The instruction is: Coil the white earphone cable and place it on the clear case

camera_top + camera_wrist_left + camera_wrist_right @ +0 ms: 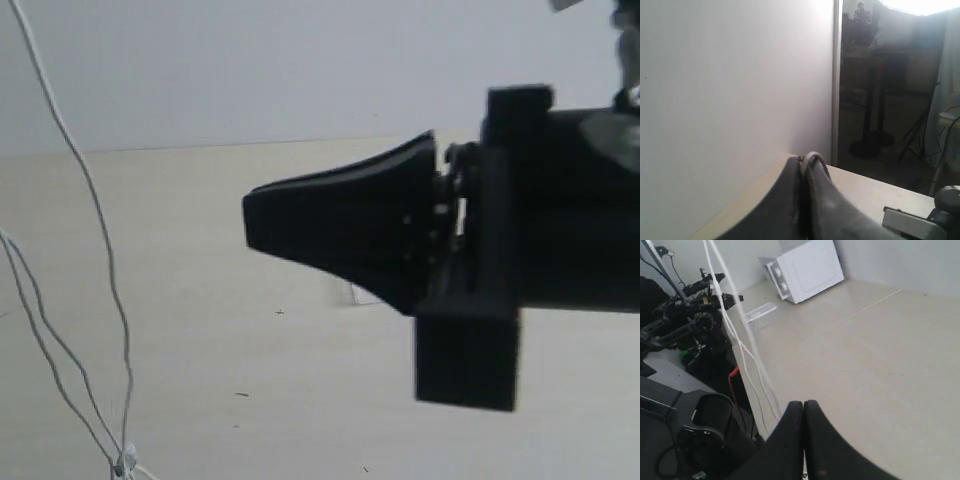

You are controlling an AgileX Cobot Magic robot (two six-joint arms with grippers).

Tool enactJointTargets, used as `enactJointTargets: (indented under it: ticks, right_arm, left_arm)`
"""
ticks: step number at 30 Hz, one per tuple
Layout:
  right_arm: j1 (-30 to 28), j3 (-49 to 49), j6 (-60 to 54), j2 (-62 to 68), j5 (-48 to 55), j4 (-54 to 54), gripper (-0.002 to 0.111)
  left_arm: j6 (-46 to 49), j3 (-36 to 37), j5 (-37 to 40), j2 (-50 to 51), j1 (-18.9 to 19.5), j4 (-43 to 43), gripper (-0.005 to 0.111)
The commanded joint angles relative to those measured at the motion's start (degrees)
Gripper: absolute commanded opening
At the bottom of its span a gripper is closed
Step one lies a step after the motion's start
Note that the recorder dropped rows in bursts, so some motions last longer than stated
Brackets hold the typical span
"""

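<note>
- The right gripper has its 2 black fingers pressed flat together, with no gap between them and nothing visible in the seam.
- In the exterior view it reaches in from the right, level above the table.
- The left gripper is likewise clenched, fingertip against fingertip. Whether a wire is pinched between the fingertips cannot be told.
- The left gripper points along a white wall near the table's edge.
- The white earphone cable hangs in the air as thin strands. They drop from above the exterior view down to a small joint at its lower left.
- In the right wrist view the strands run slantwise down to just beside the closed fingers.
- A flat, pale-edged piece, probably the clear case, lies on the table near a white box, apart from the cable.
</note>
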Motion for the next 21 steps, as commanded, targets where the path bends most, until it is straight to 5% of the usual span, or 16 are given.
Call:
enactJointTargets:
  ticks: [1, 5, 11, 21]
  right_arm:
    - [-0.2, 0.2, -10.7, 6.2, 4.9, 3.0, 0.0]
    - [-0.2, 0.2, -15.7, 10.2, 12.4, 3.9, 0.002]
    - [-0.2, 0.2, -18.0, 13.2, 18.8, 3.9, 0.028]
    - [-0.2, -2.8, -19.7, 14.2, 18.2, 3.9, 0.034]
  left_arm:
    - [-0.7, -0.3, 0.1, 0.1, -0.1, 0.5, 0.0]
    - [-0.8, -0.3, 0.1, 0.1, -0.1, 0.6, 0.0]
    - [-1.1, -0.3, -0.3, 0.5, -0.1, 1.3, 0.0]
    - [-1.4, -0.3, -0.1, 1.1, -0.1, 1.2, 0.0]
